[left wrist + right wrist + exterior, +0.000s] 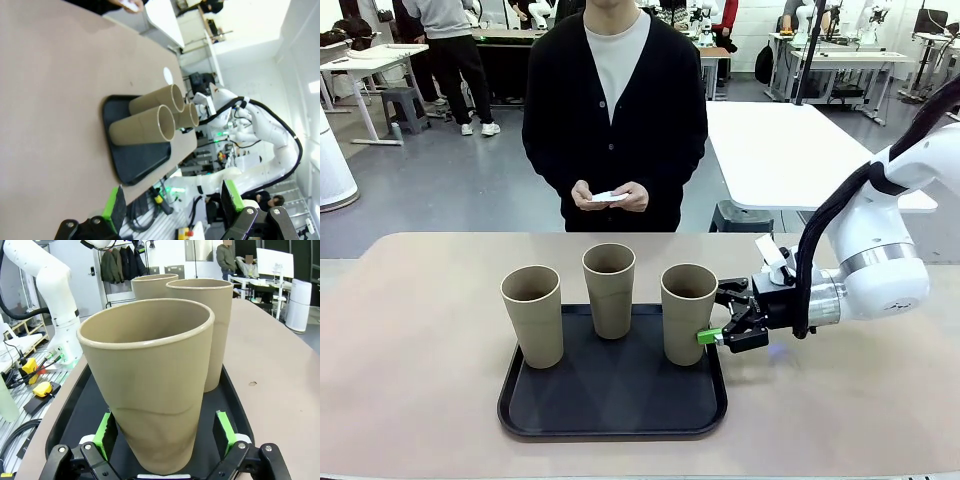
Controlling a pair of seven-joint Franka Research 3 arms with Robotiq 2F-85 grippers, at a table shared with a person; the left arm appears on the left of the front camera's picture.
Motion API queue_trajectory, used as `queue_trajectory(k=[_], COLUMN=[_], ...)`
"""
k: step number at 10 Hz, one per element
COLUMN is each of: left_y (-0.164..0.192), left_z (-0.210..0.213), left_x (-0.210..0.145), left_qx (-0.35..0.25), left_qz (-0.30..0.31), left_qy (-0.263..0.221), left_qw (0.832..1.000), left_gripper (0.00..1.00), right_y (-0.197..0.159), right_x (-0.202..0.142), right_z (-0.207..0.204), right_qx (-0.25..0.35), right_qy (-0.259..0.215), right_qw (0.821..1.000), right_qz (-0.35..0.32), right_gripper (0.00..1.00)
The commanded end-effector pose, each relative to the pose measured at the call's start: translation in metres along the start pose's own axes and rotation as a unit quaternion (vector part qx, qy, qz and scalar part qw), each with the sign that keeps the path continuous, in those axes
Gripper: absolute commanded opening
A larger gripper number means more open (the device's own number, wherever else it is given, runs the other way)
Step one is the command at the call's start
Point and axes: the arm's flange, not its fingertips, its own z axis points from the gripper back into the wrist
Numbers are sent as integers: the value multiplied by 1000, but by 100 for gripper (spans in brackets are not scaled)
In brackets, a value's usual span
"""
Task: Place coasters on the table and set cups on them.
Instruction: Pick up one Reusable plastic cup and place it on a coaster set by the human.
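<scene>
Three tan cups stand on a black tray (pixel 610 415): the left cup (pixel 532 315), the middle cup (pixel 609 290) and the right cup (pixel 688 312). My right gripper (pixel 712 314) is open, and its green pads straddle the right cup low down, one on each side. In the right wrist view this cup (pixel 150 390) rises between the fingers (pixel 105 432), with a gap at the right pad. A person across the table (pixel 420 350) holds white coasters (pixel 610 196) in both hands. My left gripper (pixel 174 202) is open and holds nothing, off to the side of the tray (pixel 135 165) and the cups (pixel 142 127).
The beige tabletop (pixel 50 75) is bare to the left and right of the tray and between it and the person. A white table (pixel 790 150) stands behind on the right. The left arm's white links (pixel 50 290) rise beyond the tray in the right wrist view.
</scene>
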Motion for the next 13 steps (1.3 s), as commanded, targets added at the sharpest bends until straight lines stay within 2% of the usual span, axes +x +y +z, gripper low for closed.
queue_trajectory(k=[1,6,7,9,10,11,12,13], left_y=[-1,-1,-1,-1,-1,-1,-1,-1], left_z=[2,2,2,2,2,2,2,2], left_x=[0,0,0,0,0,0,0,0], left_qx=[-4,-4,-4,-4,-4,-4,-4,-4], left_qz=[-4,-4,-4,-4,-4,-4,-4,-4], left_qy=[-3,-3,-3,-3,-3,-3,-3,-3], left_qw=[1000,1000,1000,1000,1000,1000,1000,1000], left_gripper=[100,100,100,100,100,100,100,100], right_y=[-6,-6,-6,-7,-7,-7,-6,-2], right_x=[-5,-12,-12,-13,-13,-12,-11,4], right_z=[-13,-32,-32,-30,-30,-29,-27,-21], right_qx=[-8,11,17,17,16,15,13,13], right_qy=[-7,-11,-17,-21,-21,-21,-21,-25], right_qw=[1000,1000,1000,999,1000,1000,1000,1000], right_qz=[6,8,14,16,17,18,18,1], right_gripper=[100,100,42,41,0,25,0,23])
